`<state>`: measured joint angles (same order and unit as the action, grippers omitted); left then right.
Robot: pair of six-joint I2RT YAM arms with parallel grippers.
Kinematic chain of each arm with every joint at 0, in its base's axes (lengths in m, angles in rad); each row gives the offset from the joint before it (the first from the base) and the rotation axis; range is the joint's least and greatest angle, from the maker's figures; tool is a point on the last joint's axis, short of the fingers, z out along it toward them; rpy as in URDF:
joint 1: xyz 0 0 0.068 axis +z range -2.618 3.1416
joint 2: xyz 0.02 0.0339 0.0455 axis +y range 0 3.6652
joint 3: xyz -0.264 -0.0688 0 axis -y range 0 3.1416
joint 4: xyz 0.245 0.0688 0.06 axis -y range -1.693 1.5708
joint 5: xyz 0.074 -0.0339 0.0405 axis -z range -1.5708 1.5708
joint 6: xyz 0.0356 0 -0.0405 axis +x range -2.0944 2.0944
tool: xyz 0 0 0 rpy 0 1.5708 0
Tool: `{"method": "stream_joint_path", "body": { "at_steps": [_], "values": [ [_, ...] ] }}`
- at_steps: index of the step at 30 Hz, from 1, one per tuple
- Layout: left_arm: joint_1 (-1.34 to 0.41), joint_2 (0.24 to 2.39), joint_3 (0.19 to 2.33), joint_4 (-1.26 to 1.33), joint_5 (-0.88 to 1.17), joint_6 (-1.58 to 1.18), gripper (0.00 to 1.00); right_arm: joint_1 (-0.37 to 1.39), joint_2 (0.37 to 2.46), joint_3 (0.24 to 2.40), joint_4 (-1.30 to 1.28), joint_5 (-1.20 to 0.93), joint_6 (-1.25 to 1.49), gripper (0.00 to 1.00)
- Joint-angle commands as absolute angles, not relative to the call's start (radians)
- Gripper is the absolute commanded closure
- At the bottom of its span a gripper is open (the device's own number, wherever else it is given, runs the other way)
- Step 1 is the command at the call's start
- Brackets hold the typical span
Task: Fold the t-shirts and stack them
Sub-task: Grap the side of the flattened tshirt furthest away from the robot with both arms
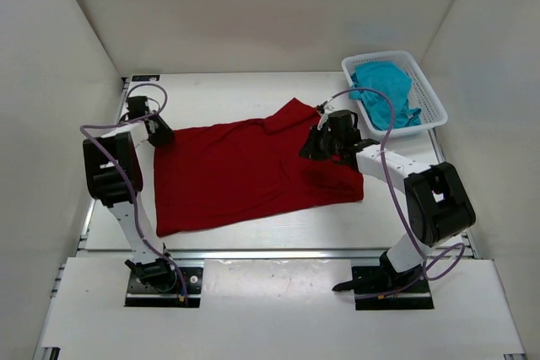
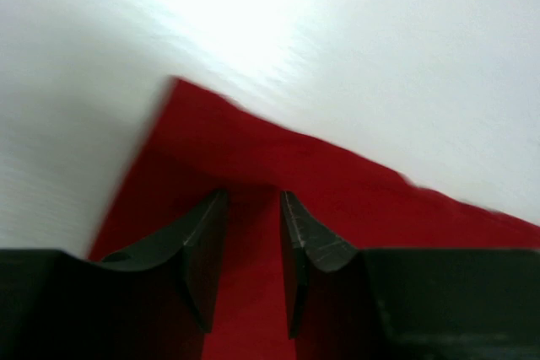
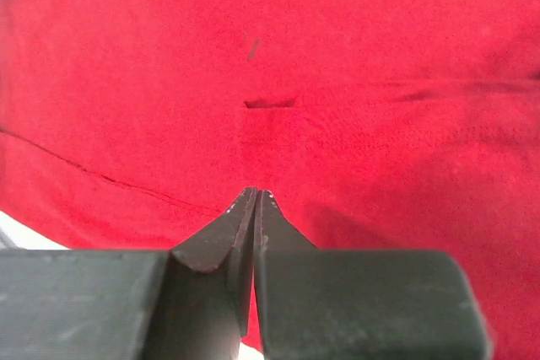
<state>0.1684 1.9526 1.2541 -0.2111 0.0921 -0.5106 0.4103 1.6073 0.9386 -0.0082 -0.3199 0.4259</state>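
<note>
The dark red t-shirt (image 1: 245, 176) lies spread flat on the white table, with a sleeve or collar part folded over near its right end. My left gripper (image 1: 160, 134) is at the shirt's far left corner. In the left wrist view (image 2: 253, 196) its jaws stand a little apart over the red cloth (image 2: 337, 183), which fills the gap between them. My right gripper (image 1: 310, 149) hovers over the shirt's right part; in the right wrist view (image 3: 256, 193) its jaws are closed together with nothing between them, above the red cloth (image 3: 253, 56). The teal t-shirt (image 1: 384, 90) lies crumpled in the basket.
The white slotted basket (image 1: 435, 105) stands at the far right corner of the table. White walls enclose the table on the left, back and right. Bare table (image 1: 219, 94) shows beyond the red shirt and in front of it.
</note>
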Motion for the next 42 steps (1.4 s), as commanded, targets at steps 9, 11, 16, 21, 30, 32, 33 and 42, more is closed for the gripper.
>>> {"method": "stream_joint_path", "body": {
  "at_steps": [9, 11, 16, 21, 30, 32, 33, 42],
  "values": [
    [0.242, 2.039, 1.402, -0.322, 0.002, -0.431, 0.49, 0.427, 1.618, 0.862, 0.112, -0.411, 0.434, 1.00],
    [0.232, 2.049, 1.405, -0.328, 0.002, -0.425, 0.50, 0.430, 1.623, 0.853, 0.117, -0.408, 0.439, 1.00],
    [0.210, 2.077, 1.450, -0.348, -0.048, -0.402, 0.48, 0.436, 1.606, 0.851, 0.130, -0.425, 0.440, 1.00],
    [0.215, 2.108, 1.485, -0.364, -0.034, -0.394, 0.52, 0.448, 1.620, 0.857, 0.121, -0.416, 0.442, 1.00],
    [0.230, 2.085, 1.425, -0.334, -0.023, -0.406, 0.85, 0.394, 1.588, 0.876, 0.130, -0.400, 0.449, 0.94],
    [0.219, 2.068, 1.422, -0.328, -0.031, -0.397, 0.89, 0.358, 1.609, 0.932, 0.127, -0.378, 0.449, 0.85],
    [0.219, 2.050, 1.417, -0.328, -0.037, -0.400, 0.93, 0.351, 1.647, 0.963, 0.118, -0.370, 0.437, 0.83],
    [0.189, 1.890, 1.315, -0.242, -0.009, -0.394, 1.00, 0.255, 2.084, 1.682, -0.236, -0.176, 0.230, 0.70]
  ]
}}
